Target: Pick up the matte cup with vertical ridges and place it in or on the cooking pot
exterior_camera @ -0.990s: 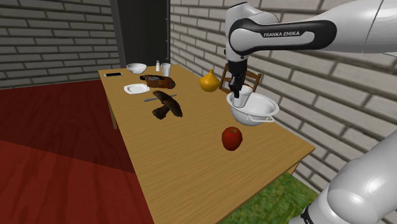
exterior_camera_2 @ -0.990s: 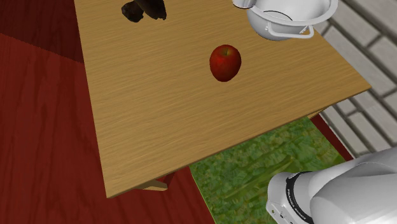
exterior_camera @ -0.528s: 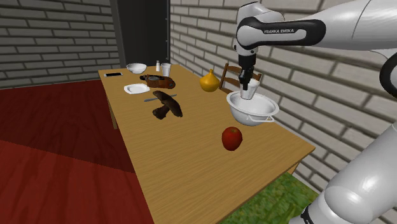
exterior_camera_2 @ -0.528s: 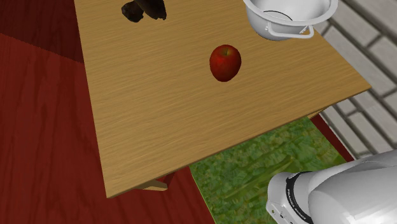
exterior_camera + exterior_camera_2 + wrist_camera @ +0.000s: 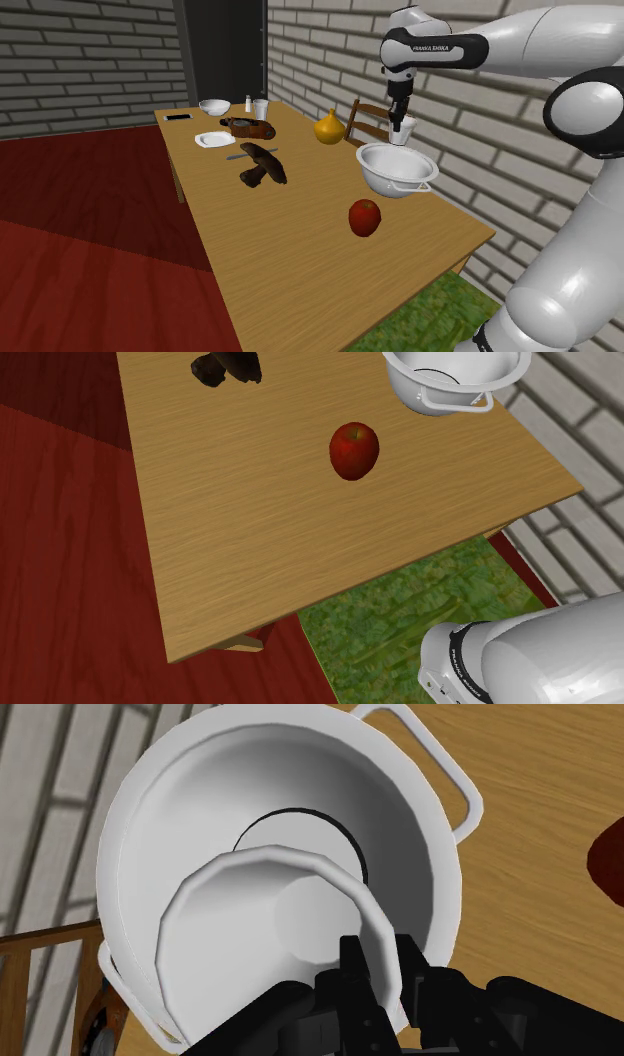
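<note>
The gripper point(image 5: 384, 956) is clamped on the white cup point(image 5: 255, 929) — the rim wall runs between its two fingers — and the cup hangs just above the white pot point(image 5: 392, 182), in the upper right of the shoulder view. It looks light and stiff, probably a bit slick, so with that thin-wall pinch it could swing or slip; the rim seems the only sensible place to hold it.

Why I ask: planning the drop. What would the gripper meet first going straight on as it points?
Likely the floor of the white pot: the gripper, shut on the white cup, points into it; the cup's base would touch first.
</note>
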Tool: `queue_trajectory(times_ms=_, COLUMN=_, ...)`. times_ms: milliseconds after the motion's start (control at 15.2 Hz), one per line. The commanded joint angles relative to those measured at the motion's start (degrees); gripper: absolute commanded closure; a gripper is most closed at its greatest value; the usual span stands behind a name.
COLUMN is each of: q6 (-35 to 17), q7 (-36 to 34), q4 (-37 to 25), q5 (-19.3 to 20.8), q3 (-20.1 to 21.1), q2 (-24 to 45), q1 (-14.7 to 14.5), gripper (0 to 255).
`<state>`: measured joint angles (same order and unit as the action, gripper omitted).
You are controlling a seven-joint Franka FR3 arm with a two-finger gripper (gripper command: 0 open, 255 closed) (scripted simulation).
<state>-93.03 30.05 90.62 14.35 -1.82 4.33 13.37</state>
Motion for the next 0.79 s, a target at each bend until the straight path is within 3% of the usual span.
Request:
queue_trajectory(times_ms=0, q6=0.3, q7=2.7, q4=-2.9, q5=-0.1, q3=-1.2, q2=2.0, q1=1.4, gripper=255)
queue_trajectory(times_ms=198, q6=1.0, q7=6.4, q4=-9.0, q5=-0.6, q3=-2.6, q2=6.4, q1=3.4, gripper=255)
queue_trajectory(times_ms=726, q6=-5.3, q7=5.0, q4=-1.6, q5=-0.4, q3=-2.6, q2=5.5, q1=3.5, gripper=255)
